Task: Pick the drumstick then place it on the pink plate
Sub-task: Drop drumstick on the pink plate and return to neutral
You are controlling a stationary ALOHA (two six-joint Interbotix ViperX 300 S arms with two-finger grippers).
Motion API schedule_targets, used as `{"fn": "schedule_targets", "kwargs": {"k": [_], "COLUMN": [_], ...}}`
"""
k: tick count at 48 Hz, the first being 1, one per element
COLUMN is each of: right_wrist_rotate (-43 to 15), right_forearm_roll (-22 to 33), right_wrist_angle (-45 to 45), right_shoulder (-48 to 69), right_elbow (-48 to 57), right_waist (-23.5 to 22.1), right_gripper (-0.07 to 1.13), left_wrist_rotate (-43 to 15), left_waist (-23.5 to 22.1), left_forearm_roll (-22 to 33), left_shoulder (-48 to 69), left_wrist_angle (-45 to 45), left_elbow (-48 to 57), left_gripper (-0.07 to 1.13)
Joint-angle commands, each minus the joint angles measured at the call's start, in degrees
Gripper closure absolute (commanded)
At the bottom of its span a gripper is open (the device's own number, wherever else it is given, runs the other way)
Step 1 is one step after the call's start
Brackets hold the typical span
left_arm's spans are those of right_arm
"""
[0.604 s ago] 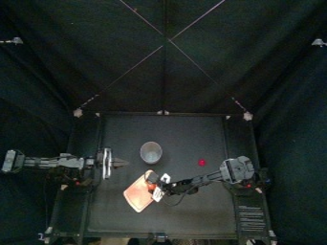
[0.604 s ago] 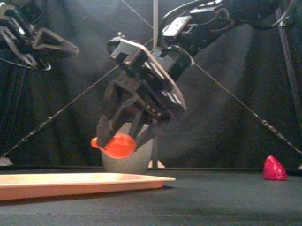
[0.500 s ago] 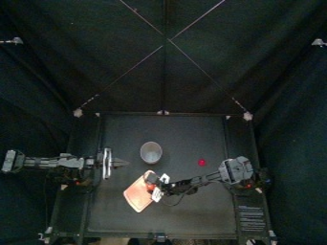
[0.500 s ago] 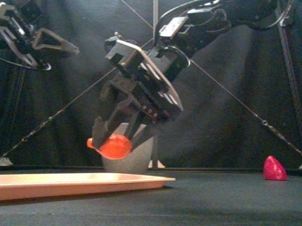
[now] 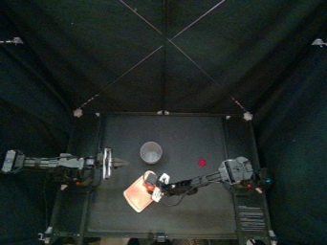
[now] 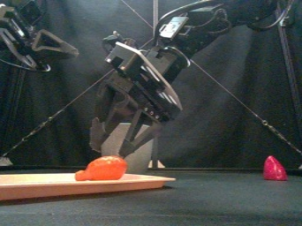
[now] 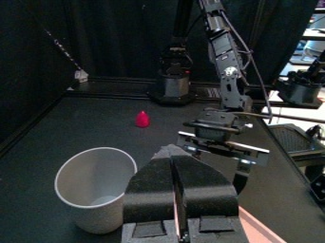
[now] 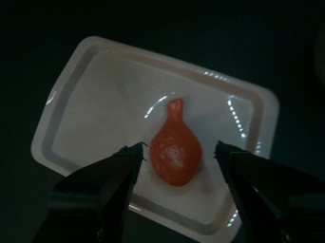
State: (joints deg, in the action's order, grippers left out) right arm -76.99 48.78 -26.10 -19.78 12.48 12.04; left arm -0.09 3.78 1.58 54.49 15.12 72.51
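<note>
**Claw wide open, drumstick lying free on the plate**

Top view: my right claw (image 5: 160, 187) hangs over the pink plate (image 5: 133, 198), which lies at 7 o'clock from the counter's middle. My left claw (image 5: 109, 165) rests at 9 o'clock, off the plate.

Front view: my right jaws are spread wide and hold nothing. The drumstick (image 6: 104, 168) lies on the plate at 6 o'clock from the fingertips, with clear air between.

Right wrist view: it lies between my jaws, long axis along them, thin end away from my wrist.

Left wrist view: that claw is closed and empty.

I judge the placing done; what remains is a lift straight up, toward 12 o'clock.
</note>
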Motion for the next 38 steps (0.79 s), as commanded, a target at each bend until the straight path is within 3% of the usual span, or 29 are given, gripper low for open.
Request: {"fn": "schedule_targets", "kwargs": {"k": [1, 14, 27, 38], "right_wrist_rotate": [-0.18, -0.35, -0.44, -1.05], "right_forearm_roll": [4.31, 12.92, 14.59, 15.56], "right_wrist_angle": [-1.23, -2.20, -0.18, 7.29], "right_shoulder": [6.06, 13.10, 19.69, 21.62], "right_elbow": [0.35, 4.48, 13.18, 21.27], "right_waist": [-0.35, -1.76, -5.71, -8.88], "right_gripper": [0.11, 0.11, 0.11, 0.11], "left_wrist_rotate": [-0.09, -0.09, -0.09, -0.09], "left_waist": [0.18, 0.62, 1.23, 1.49], "left_forearm_roll": [-0.09, 0.00, -0.09, 0.00], "left_shoulder": [-0.18, -0.18, -0.18, -0.18], "left_wrist_angle": [0.53, 0.53, 0.53, 0.97], "left_elbow": [-0.35, 0.26, 0.35, 0.26], "left_gripper": [1.03, 1.03, 1.03, 1.03]}}
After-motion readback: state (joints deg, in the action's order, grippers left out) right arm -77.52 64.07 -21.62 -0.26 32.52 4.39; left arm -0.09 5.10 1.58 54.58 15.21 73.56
